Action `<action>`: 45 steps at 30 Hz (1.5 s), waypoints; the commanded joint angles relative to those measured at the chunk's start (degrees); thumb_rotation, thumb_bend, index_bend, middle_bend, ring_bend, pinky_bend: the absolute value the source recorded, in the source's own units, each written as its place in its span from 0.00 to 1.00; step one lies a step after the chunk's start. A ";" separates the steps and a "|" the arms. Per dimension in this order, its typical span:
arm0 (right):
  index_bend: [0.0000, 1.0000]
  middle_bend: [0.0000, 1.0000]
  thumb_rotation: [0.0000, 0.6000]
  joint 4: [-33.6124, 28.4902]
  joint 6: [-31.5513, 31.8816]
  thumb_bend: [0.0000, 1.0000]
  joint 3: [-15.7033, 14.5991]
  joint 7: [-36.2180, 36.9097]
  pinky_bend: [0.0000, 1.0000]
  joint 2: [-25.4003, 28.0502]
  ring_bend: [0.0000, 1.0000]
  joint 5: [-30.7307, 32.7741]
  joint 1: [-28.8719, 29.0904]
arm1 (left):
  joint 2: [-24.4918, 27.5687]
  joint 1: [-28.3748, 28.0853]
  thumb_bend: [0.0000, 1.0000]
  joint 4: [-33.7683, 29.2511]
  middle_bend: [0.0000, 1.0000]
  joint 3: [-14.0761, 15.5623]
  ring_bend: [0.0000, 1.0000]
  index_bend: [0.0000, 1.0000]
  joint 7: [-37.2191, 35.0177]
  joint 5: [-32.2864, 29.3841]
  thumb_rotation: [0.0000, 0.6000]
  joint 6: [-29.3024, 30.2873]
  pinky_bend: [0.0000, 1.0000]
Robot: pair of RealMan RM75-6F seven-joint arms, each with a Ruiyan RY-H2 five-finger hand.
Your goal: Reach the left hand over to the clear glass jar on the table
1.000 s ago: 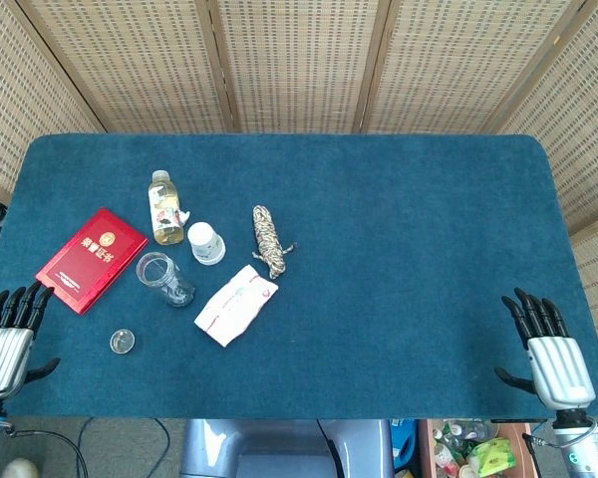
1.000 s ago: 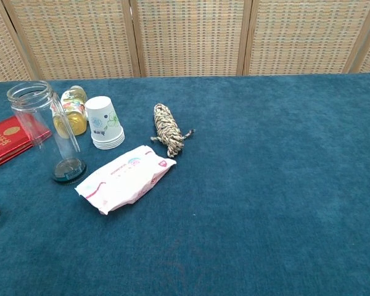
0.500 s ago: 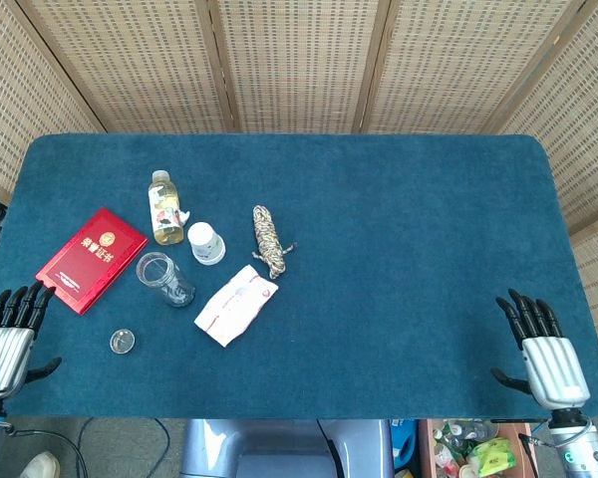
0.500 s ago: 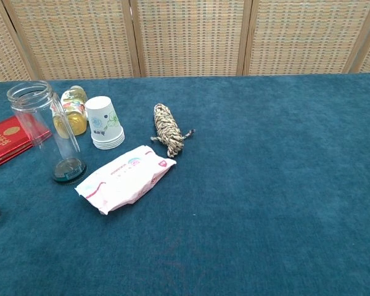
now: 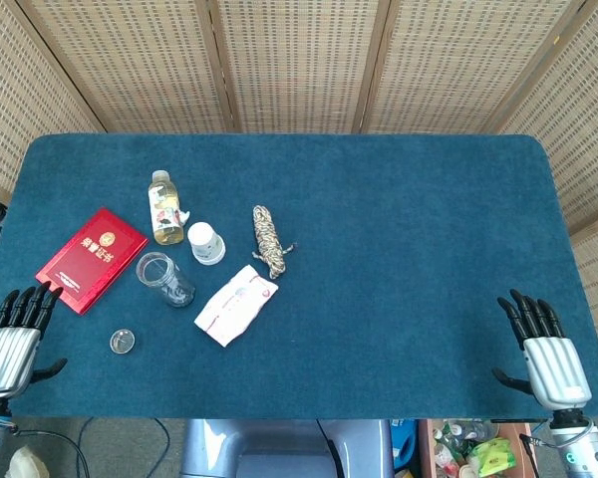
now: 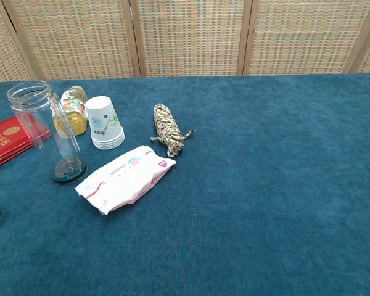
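Observation:
The clear glass jar (image 5: pixel 164 280) (image 6: pixel 47 129) stands upright and lidless on the blue table (image 5: pixel 399 249), left of centre. My left hand (image 5: pixel 12 337) hangs at the table's front left corner, fingers spread and empty, well apart from the jar. At the front right corner my right hand (image 5: pixel 543 347) is likewise open and holds nothing. Neither hand shows in the chest view.
Around the jar lie a red booklet (image 5: pixel 91 258), a small yellow drink bottle (image 5: pixel 164 207), a white paper cup (image 5: pixel 206 242), a coil of rope (image 5: pixel 269 239), a tissue pack (image 5: pixel 236 304) and a round lid (image 5: pixel 123 342). The table's right half is bare cloth.
My left hand has slipped a little lower toward the front edge. The right hand barely shifted. The objects on the table have not moved.

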 commanded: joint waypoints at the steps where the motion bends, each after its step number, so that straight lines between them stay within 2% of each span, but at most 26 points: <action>1: 0.00 0.00 1.00 -0.02 -0.10 0.00 -0.01 -0.10 0.00 -0.04 0.00 0.04 0.03 | 0.52 -0.45 0.17 0.06 0.00 0.25 0.00 0.00 -2.34 1.13 1.00 -0.42 0.00; 6: 0.00 0.00 1.00 -0.04 -0.23 0.00 -0.06 -0.40 0.00 -0.11 0.00 0.01 0.07 | 1.70 -1.48 0.17 1.32 0.00 0.71 0.00 0.03 -5.35 2.10 1.00 -2.20 0.00; 10: 0.00 0.00 1.00 -0.12 -0.29 0.00 -0.10 -0.81 0.00 -0.23 0.00 -0.01 0.08 | 3.05 -2.88 0.17 2.09 0.00 1.16 0.00 0.13 -8.15 2.85 1.00 -4.66 0.00; 16: 0.00 0.00 1.00 -0.08 -0.25 0.00 -0.05 -0.77 0.00 -0.24 0.00 0.09 0.05 | 3.70 -4.65 0.18 3.81 0.00 1.46 0.00 0.31 -8.40 3.16 1.00 -7.62 0.00; 25: 0.00 0.00 1.00 0.02 -0.35 0.00 0.04 -0.46 0.00 -0.16 0.00 0.30 0.07 | 2.50 -7.15 0.27 6.16 0.00 1.04 0.00 0.36 -8.29 2.08 1.00 -11.52 0.00; 33: 0.00 0.00 1.00 0.03 -0.60 0.00 0.12 -0.40 0.00 -0.19 0.00 0.57 0.15 | -0.03 -9.16 0.28 8.06 0.00 1.02 0.00 0.37 -6.47 1.29 1.00 -14.74 0.00; 45: 0.00 0.00 1.00 0.15 -0.86 0.00 0.13 -0.45 0.00 -0.29 0.00 0.69 0.26 | -3.07 -10.91 0.34 9.87 0.00 1.39 0.00 0.46 -4.90 0.48 1.00 -17.23 0.00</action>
